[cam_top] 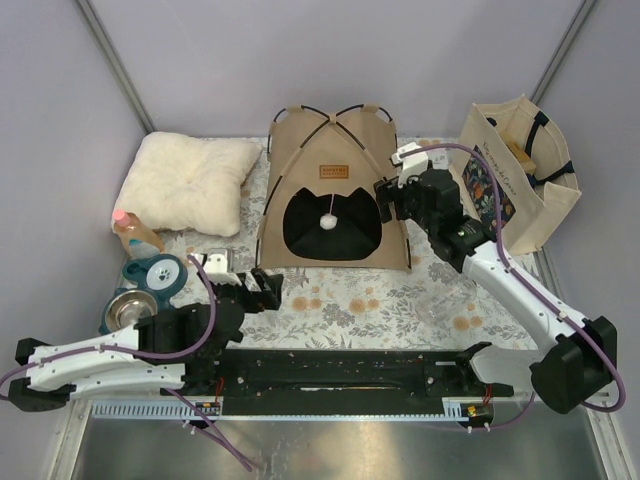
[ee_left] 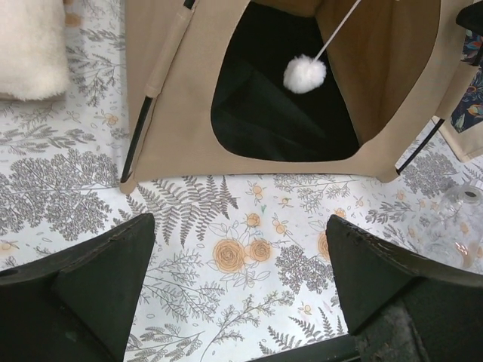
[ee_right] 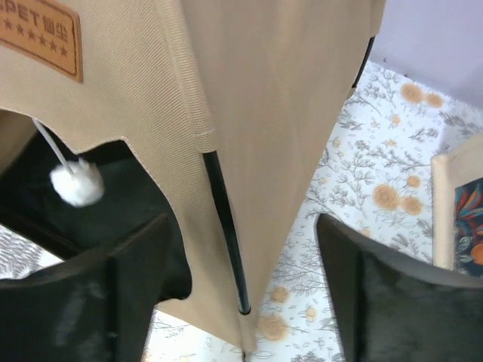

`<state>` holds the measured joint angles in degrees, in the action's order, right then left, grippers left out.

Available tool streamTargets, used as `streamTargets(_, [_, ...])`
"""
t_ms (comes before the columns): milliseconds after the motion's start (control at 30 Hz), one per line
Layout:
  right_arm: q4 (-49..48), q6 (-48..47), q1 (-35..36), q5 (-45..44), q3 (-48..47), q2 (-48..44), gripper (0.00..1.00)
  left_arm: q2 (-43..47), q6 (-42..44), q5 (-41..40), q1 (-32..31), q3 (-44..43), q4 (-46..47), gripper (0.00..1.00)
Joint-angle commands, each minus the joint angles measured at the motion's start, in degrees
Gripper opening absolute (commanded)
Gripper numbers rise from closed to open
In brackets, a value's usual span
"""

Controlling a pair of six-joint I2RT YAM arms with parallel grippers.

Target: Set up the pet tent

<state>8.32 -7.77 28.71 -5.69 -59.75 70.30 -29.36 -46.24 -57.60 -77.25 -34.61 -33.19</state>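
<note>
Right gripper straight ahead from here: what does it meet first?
Most likely the tent, at its corner edge. The right gripper is open, and the tent's black pole and tan seam lie between its fingers, close ahead. The exact gap is unclear.

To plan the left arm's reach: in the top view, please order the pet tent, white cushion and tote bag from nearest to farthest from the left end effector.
From the left end effector:
1. pet tent, just ahead.
2. white cushion, back left.
3. tote bag, far right.
</note>
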Motion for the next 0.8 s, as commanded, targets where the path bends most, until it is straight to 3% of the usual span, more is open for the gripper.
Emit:
streamTargets(0, [-3.92,4.07,-0.32,-3.01,0.68,-5.07,0.96,-3.14,11.05,-2.86,1.40,-4.76,8.46,0.99])
streamTargets(67, [-4.01,6.44,-0.32,-2.92,0.86,-8.15,0.99,-6.13,18.07,-0.77,5.16,-7.56,13.92,0.99])
streamTargets(167, [-1.91,10.92,-0.32,-3.62,-0.71,-11.41,0.99,-12.71,21.89,10.54,17.35,-13.88,17.37,0.99])
streamTargets(533, [9.61,24.63,-0.32,-6.09,-6.61,-15.10,0.99,-38.55,24.44,32.63,54.98,-41.04,9.03,0.99])
streamTargets(767, [11.90,30.53,-0.32,-1.26,-5.73,-16.86,0.99,-56.13,25.23,40.89,69.07,-50.72,11.65,0.99])
